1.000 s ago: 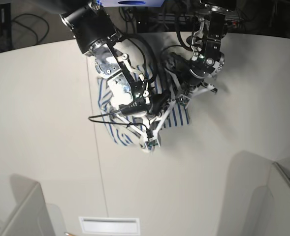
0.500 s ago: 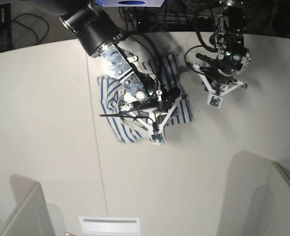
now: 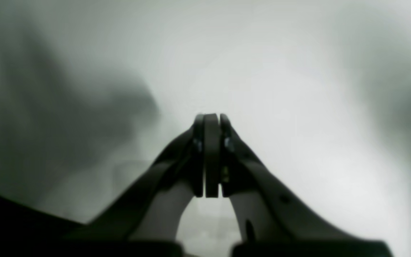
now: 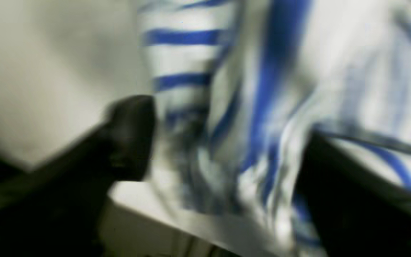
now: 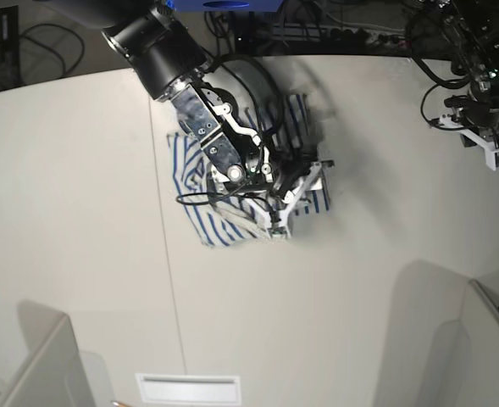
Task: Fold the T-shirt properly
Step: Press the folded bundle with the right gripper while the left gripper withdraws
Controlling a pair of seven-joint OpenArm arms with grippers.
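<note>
Near the worktop's (image 5: 80, 254) far edge, the T-shirt (image 5: 207, 225) is bunched under the right gripper (image 5: 296, 191), jaws spread wide astride a fold. The left gripper (image 5: 492, 142), closed and empty, is moving aside. Edges should be squared before pressing.

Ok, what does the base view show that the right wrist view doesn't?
Only the base view shows the whole scene: the pale table, the T-shirt as a folded bundle, the right arm bent over it, and the left gripper far off at the table's other end, away from the cloth.

Only the right wrist view shows the close detail: the right gripper with jaws spread wide and blurred striped cloth lying between its fingers.

Both show the blue-striped T-shirt, the right gripper at it, and bare table beside it.
</note>
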